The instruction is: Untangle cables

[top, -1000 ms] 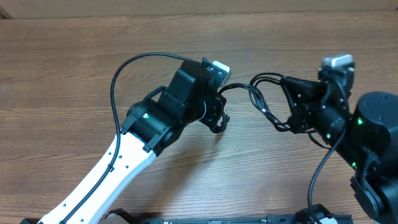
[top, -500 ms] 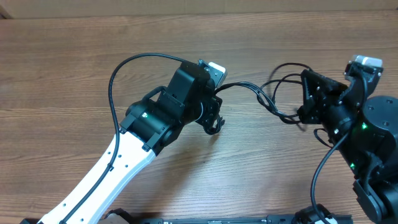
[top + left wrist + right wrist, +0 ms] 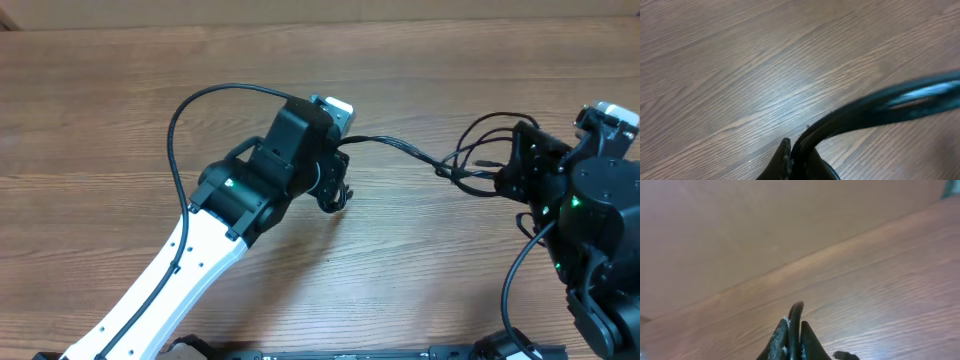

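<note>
Across the wood-grain surface (image 3: 100,120), your left arm (image 3: 190,265) reaches up from the lower left edge in a long diagonal. It is white along the forearm and black at the wrist, and its wrist is angled toward the right. The arm's own thick wiring (image 3: 215,90) arches in a wide loop above it. Your right arm (image 3: 600,230) sits bunched at the right edge, all black, with its wrist turned to the left so the two wrists face each other, well apart.

The cables (image 3: 400,146) span the gap between them. From the left wrist they run as a thin, nearly straight black line sloping slightly down to the right. Just beside the right wrist they gather into a small tangle of loose loops that curl upward.

Your left claw (image 3: 796,156) is clamped on the cables: in the left wrist view the cords leave its tips and sweep off to the right, blurred, over bare wood. Your right claw (image 3: 792,332) has its fingers pressed close on a single black loop of cable that pokes up between the tips. Whether the cords touch the surface between the claws, you cannot tell
</note>
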`<state>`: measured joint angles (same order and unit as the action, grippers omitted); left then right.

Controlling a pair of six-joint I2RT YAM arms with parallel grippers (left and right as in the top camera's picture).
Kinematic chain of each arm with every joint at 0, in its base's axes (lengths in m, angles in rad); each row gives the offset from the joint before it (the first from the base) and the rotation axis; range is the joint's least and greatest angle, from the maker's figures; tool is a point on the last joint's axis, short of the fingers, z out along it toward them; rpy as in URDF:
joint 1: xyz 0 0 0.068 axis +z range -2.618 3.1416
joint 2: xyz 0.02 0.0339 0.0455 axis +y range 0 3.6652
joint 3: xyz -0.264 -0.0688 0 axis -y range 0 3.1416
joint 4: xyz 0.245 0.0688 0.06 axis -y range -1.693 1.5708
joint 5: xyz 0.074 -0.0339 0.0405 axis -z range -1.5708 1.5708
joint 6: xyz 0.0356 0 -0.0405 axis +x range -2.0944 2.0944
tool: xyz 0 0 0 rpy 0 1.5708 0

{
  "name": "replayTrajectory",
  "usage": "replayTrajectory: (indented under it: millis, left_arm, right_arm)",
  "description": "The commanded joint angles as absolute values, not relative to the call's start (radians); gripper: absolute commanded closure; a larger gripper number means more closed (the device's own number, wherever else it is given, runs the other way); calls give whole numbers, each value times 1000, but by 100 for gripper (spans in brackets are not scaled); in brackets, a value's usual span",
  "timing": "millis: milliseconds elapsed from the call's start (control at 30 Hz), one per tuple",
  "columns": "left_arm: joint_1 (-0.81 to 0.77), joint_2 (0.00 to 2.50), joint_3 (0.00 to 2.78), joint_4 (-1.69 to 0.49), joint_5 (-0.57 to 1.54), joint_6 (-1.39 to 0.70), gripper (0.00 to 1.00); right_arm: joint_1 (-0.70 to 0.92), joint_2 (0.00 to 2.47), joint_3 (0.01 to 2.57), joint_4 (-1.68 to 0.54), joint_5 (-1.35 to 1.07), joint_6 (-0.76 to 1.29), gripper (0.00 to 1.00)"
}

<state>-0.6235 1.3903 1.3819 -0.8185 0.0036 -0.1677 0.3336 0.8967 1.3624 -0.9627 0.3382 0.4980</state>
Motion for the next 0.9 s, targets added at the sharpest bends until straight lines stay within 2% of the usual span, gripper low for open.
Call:
replayTrajectory:
  millis: [0,400,867]
  left_arm:
    - [-545,1386,1394,-839,-63,-230,96]
    - [-362,1386,1394,-863,-51,-319,96]
    - [-295,1386,1394,-864,-48,-340,96]
  right_arm:
    - [324,875,1383,-991,488,502,96]
    - [324,875,1382,-1094,673,501,96]
    - [324,875,1381,-1148,722,501,96]
